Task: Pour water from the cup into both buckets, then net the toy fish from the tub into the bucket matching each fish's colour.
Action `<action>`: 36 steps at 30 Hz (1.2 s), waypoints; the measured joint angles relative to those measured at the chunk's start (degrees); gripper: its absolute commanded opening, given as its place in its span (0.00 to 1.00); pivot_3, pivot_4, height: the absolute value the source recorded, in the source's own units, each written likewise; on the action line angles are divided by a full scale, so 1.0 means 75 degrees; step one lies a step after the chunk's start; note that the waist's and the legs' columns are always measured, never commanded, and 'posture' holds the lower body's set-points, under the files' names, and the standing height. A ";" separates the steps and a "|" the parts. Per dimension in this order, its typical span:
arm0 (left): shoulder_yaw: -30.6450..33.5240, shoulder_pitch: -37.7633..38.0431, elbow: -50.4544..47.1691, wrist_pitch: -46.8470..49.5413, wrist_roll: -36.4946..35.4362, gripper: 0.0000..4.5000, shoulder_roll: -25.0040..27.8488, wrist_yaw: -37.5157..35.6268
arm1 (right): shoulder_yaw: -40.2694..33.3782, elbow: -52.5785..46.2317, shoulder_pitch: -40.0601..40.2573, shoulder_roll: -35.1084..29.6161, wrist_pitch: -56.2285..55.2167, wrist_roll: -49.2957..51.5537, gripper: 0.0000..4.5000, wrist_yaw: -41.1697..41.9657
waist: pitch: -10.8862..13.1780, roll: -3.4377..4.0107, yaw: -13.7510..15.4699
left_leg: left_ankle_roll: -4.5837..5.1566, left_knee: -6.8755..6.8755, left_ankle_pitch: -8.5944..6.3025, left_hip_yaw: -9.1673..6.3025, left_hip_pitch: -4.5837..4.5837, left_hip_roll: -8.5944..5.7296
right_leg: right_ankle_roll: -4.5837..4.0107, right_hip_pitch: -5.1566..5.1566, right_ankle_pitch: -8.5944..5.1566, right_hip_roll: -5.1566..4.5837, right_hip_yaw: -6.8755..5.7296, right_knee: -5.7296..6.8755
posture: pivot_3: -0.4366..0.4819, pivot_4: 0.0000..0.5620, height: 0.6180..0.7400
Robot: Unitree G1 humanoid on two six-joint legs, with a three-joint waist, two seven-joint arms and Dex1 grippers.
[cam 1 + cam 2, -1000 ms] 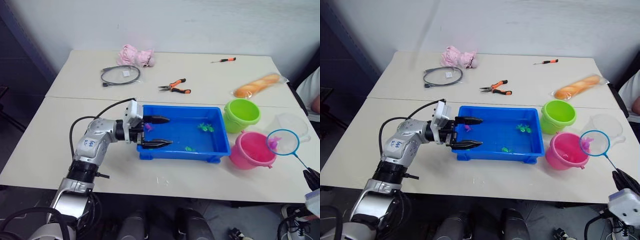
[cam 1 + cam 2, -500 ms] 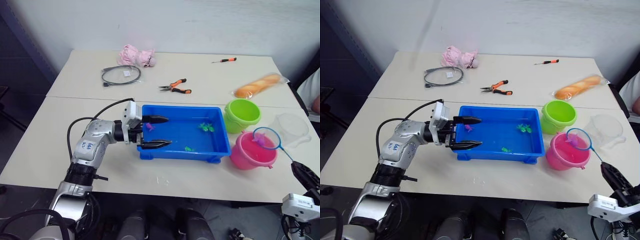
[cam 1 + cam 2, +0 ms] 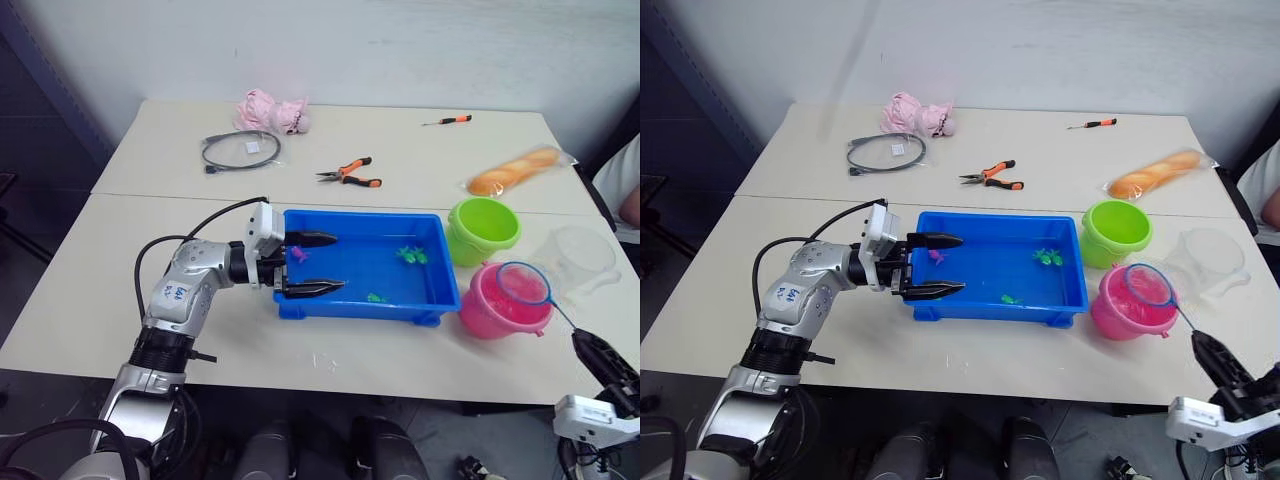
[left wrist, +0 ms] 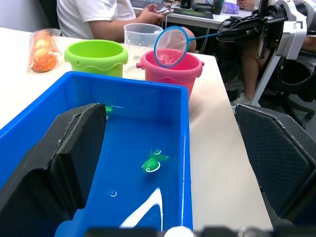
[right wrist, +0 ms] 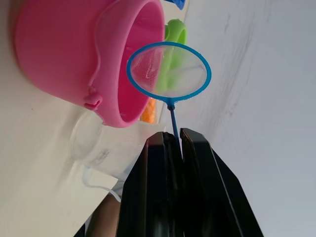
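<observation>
On the left, the left end effector [image 3: 312, 264] is hovering with fingers spread wide over the near-left end of the shallow bright blue plastic tub [image 3: 438, 262], where small green toy fish [image 3: 410, 255] and a magenta one [image 3: 297, 254] are floating. Further right, the right end effector [image 3: 1203, 349] is clamping the thin handle of the blue-rimmed mesh net [image 3: 524, 283] over the hot pink plastic bucket [image 3: 482, 315] (the hoop looks empty, so a pink fish has probably just been dropped). Next, the net should be swinging back to the tub for another fish.

The tub [image 3: 362, 268] lies left of two buckets [image 3: 484, 229], the net [image 3: 524, 283] over the nearer one [image 3: 497, 312].
</observation>
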 measured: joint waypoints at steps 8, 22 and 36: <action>0.0133 0.0114 -0.0015 -0.0006 0.0002 1.00 0.0293 -0.0014 | -0.0006 -0.0886 -0.0401 -0.0454 0.0989 0.3368 0.00 0.1504 | 0.0000 0.0000 -0.0101 | 0.0001 0.0000 0.0001 -0.0001 0.0011 0.0007 | 0.0000 0.0005 0.0000 0.0002 -0.0001 0.0007 | 0.48 0.27 1.00; 0.1234 0.0928 -0.0572 0.0063 0.0103 1.00 0.1751 0.0628 | 0.4048 -0.2570 -0.4746 -0.2828 0.8430 1.1723 0.00 0.4123 | 0.0005 -0.0010 -0.0057 | 0.0024 0.0017 -0.0004 -0.0039 -0.0015 0.0009 | -0.0002 0.0007 0.0001 -0.0019 -0.0032 -0.0003 | 0.48 0.27 1.00; 0.1480 0.1561 -0.1646 0.1004 0.0073 1.00 0.2398 0.1213 | 0.8198 0.0586 -0.8896 -0.1067 0.9952 0.8847 0.00 0.4285 | 0.0005 -0.0009 -0.0060 | 0.0020 0.0014 -0.0003 -0.0022 -0.0045 0.0002 | 0.0000 -0.0023 0.0002 -0.0015 -0.0038 0.0007 | 0.48 0.27 1.00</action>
